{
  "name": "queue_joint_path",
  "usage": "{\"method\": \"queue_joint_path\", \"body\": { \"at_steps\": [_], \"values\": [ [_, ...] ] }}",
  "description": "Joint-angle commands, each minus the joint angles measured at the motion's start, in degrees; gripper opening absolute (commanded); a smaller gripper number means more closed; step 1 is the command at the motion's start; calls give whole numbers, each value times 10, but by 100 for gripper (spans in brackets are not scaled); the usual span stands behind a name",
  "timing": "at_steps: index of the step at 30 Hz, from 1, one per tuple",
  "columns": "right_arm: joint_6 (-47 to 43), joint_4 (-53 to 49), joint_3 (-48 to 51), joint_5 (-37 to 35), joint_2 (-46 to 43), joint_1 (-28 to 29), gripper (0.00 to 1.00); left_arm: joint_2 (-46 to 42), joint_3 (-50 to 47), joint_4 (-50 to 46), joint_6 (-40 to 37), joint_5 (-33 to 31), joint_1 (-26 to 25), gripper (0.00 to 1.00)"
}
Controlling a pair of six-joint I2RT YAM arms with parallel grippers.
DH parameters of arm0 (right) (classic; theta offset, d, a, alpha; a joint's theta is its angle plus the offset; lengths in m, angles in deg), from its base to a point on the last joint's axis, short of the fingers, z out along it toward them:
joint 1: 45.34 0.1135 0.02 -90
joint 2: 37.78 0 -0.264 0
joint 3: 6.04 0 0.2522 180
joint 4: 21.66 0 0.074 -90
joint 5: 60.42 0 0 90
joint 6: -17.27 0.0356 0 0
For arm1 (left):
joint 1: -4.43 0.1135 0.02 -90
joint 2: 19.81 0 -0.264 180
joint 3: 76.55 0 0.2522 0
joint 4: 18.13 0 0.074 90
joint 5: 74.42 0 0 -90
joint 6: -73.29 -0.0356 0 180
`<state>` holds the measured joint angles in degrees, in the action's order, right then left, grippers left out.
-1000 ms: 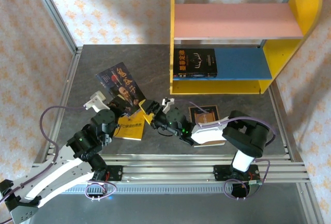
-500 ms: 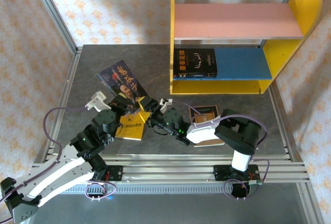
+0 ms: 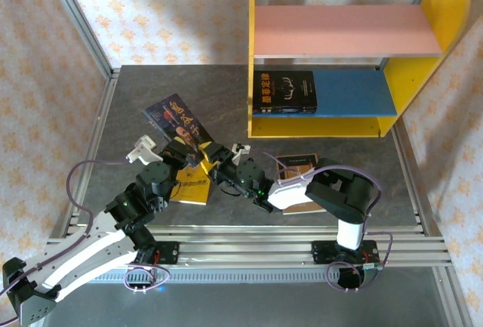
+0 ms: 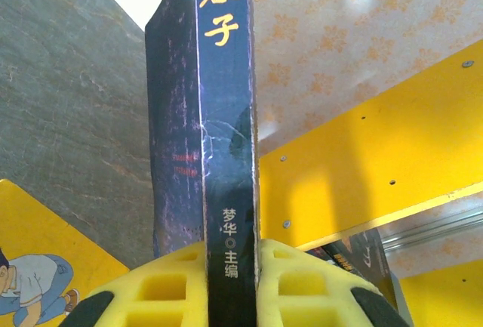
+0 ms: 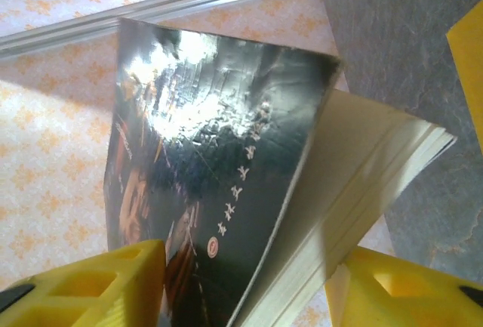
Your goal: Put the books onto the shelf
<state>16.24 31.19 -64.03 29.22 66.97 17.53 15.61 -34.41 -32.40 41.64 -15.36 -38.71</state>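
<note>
- The left gripper (image 4: 230,255) is keeping its jaws clenched on the spine of a dark book (image 3: 172,118), holding it tilted above the left half of the table (image 3: 128,93), well apart from the shelf.
- Just beneath and nearer, a yellow book (image 3: 190,189) is lying flat on the table, untouched.
- The right gripper (image 5: 245,266) is the news here. Over the last second it has been reaching leftward across the table, and its jaws are now narrowing around the lower edge of the same dark book. One yellow finger (image 5: 98,285) is meeting the glossy cover and the other is drawing in against the fanned pages. Whether it is already gripping firmly cannot be told.
- This is looking like a hand-over: the book is seemingly passing to the arm nearer the shelf, with the left grip likely needing to let go next.
- Under the right arm, a brown-covered book (image 3: 298,167) is waiting on the table.
- At the far right, the shelf (image 3: 343,31) is standing with one black book (image 3: 285,91) already lying on its blue lower board (image 3: 351,91), so most of the job is still pending.
</note>
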Motion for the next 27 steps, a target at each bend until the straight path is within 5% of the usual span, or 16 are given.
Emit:
{"method": "queue_joint_path", "body": {
  "at_steps": [1, 8, 18, 24, 27],
  "values": [
    [-5, 20, -7, -24, 7, 4, 49, -14, 2, 41, 19, -23, -1, 0],
    [-22, 11, -2, -35, 1, 4, 26, -17, 2, 30, 28, -17, -1, 0],
    [-103, -62, 23, -55, -63, 1, 14, -17, 13, -22, 36, -12, -1, 56],
    [-170, -140, 64, -41, -137, -16, 12, -2, 54, -135, 14, -24, 16, 67],
    [-216, -215, 80, 11, -187, -38, 12, 24, 74, -152, -23, 74, 80, 69]
  ]
}}
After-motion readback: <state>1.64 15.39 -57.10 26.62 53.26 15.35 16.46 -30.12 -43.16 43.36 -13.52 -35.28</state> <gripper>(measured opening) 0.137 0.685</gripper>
